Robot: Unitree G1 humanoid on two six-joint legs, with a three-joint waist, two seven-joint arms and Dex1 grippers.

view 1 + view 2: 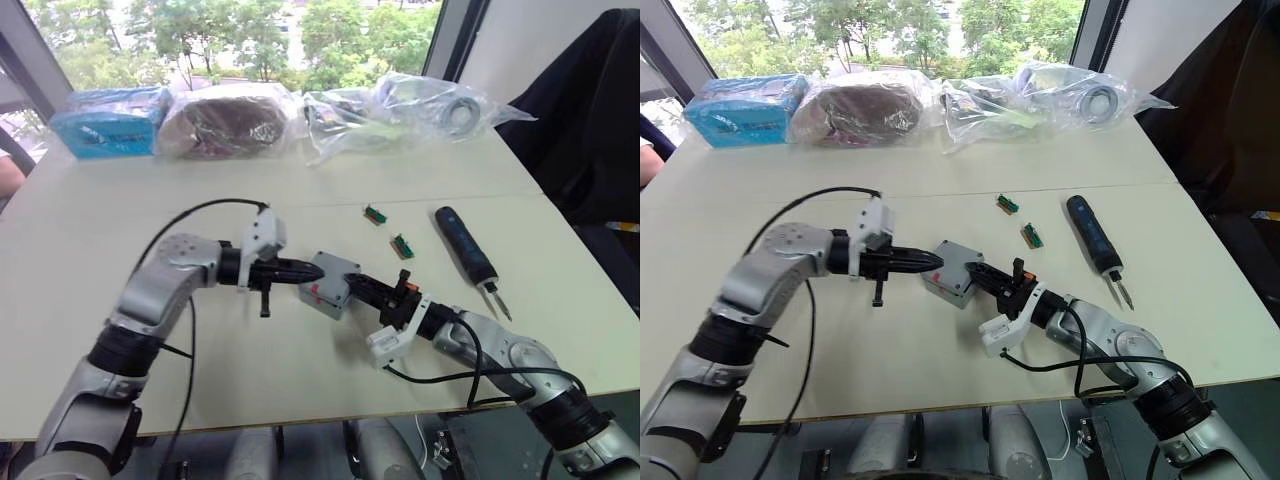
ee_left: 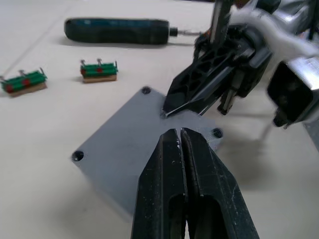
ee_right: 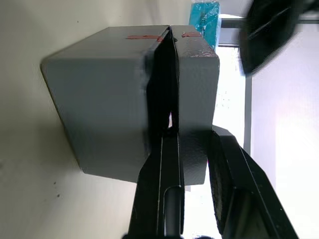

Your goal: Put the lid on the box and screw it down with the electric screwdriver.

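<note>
Along the far edge of the tabletop, from left to right, a blue packet, a bag of dark contents and clear plastic bags are lined up, well apart from the work.

Near the middle of the tabletop, toward the near edge, the box is seen with the lid already resting on top of it but still tilted up a little at the right, screw holes showing at the lid's corners. The left gripper is brought in from the left with its fingers pressed together, nothing between them, the tips above the lid. This is judged not to be a contact with the lid.

From the right, the right gripper is set against the opposite side. One of its fingers lies across the box wall in the right wrist view, the other stands close beside it, so a nearly closed pincer is read, gripping the lid's edge rather than bracing the box.

Further right, two small green-and-red pieces lie apart. The electric screwdriver lies untouched toward the right edge of the tabletop, bit pointing to the near edge. Screwing is judged not yet begun.
</note>
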